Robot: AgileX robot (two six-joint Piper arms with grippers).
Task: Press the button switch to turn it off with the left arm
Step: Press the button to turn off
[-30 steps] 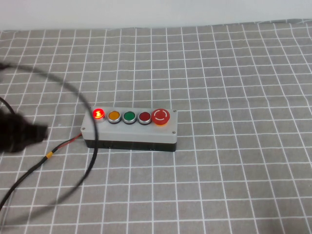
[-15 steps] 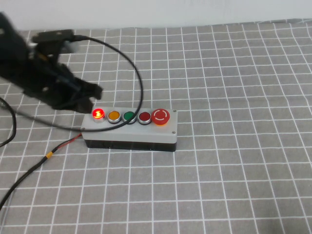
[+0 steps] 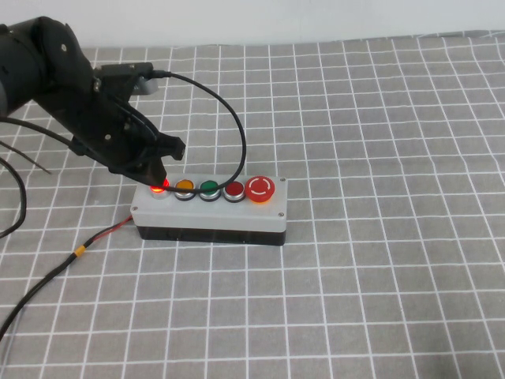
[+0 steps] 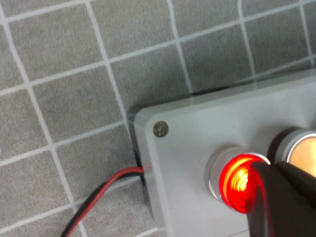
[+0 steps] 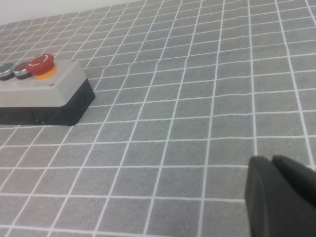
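Note:
The button switch (image 3: 160, 187) is a small round red push-button with a silver ring, lit, at the left end of the row on the grey box (image 3: 213, 212). In the left wrist view it glows bright red (image 4: 237, 182). My left gripper (image 3: 158, 175) is shut, its black tip resting on the button's far edge; in the left wrist view the tip (image 4: 269, 190) overlaps the lit cap. My right gripper (image 5: 274, 173) is shut and empty, low over the cloth well to the right of the box, outside the high view.
The box also carries an orange button (image 3: 185, 188), a green one (image 3: 209, 188), a dark red one (image 3: 234, 189) and a large red mushroom button (image 3: 260, 188). A red-black wire (image 3: 95, 239) leaves its left end. A loose black cable (image 3: 229, 118) arcs above the buttons.
My left arm swept in from the left edge of the table and came down onto the lit red button. The button stays lit.

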